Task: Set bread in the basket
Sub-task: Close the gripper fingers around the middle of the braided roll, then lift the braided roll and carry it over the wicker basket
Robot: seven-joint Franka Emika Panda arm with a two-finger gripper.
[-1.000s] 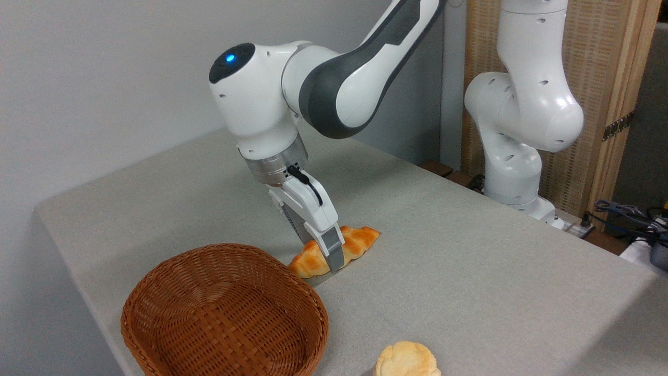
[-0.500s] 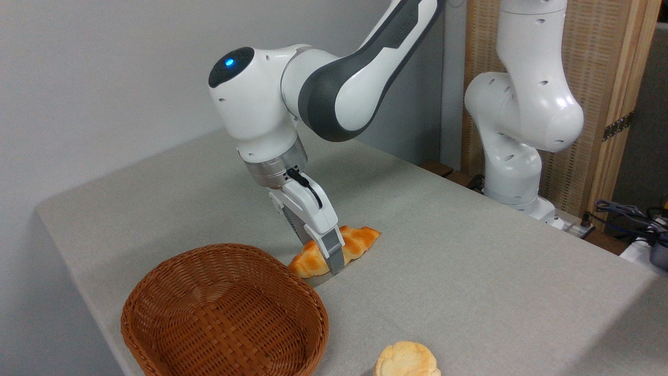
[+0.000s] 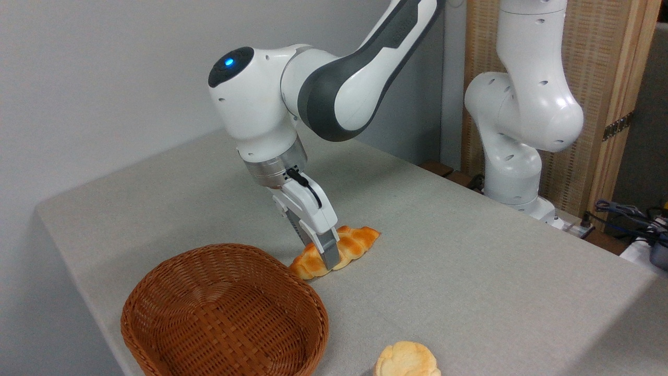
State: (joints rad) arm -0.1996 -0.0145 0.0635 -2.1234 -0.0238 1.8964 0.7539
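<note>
Camera view: one bread [image 3: 350, 247] between closing jaws, one basket [image 3: 224, 313], one bun [image 3: 407, 360].

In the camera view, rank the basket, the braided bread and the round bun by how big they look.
1. basket, clearly largest.
2. bread, partly behind the end effector.
3. bun, cut off by the frame edge and nearer the camera, so this place is unsure.

Arm reached in from 1 o'clock, elbow link sloped down toward 7 o'clock. Wrist housing bent low, blue light lit on its cap. Gripper [image 3: 324, 255] angled down toward 5 o'clock, near finger seen pressed against bread [image 3: 354, 245]; far finger hidden.
</note>
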